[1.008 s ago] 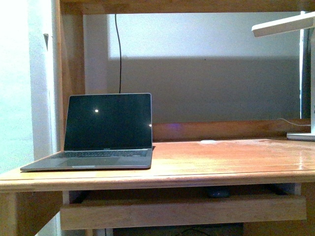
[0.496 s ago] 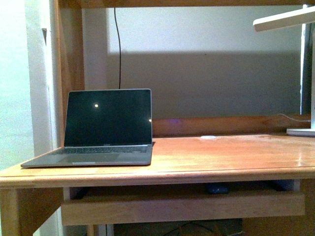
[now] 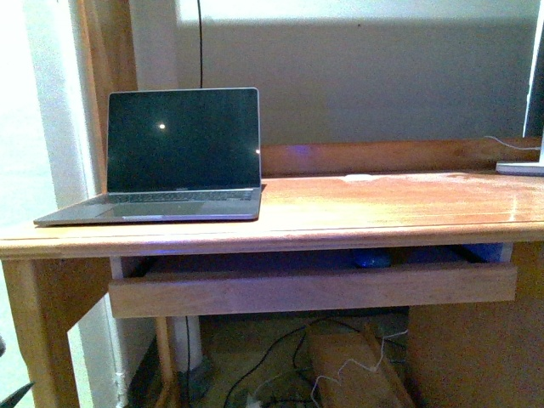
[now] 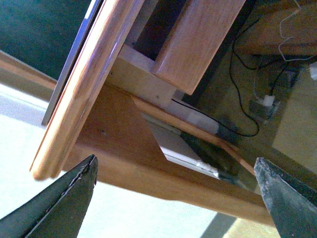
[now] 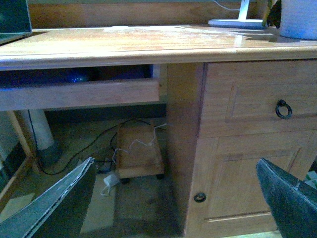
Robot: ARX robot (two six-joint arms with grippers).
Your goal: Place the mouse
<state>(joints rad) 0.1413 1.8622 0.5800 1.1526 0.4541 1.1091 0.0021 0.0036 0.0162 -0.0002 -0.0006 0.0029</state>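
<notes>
The mouse is a small dark oval lying in the pull-out tray under the desk top, right of the middle, mostly hidden behind the tray's front board. In the right wrist view it shows as a dark bluish shape inside the tray. My left gripper is open and empty, low beside the desk's left front corner and leg. My right gripper is open and empty, low in front of the desk's cabinet door. Neither gripper is near the mouse.
An open laptop with a dark screen stands on the left of the wooden desk. A white lamp base is at the far right. Cables and a low wooden box lie on the floor under the desk.
The front view has dropped: the desk and laptop sit higher in the picture, the lamp arm has left the view, and the floor under the desk now shows.
</notes>
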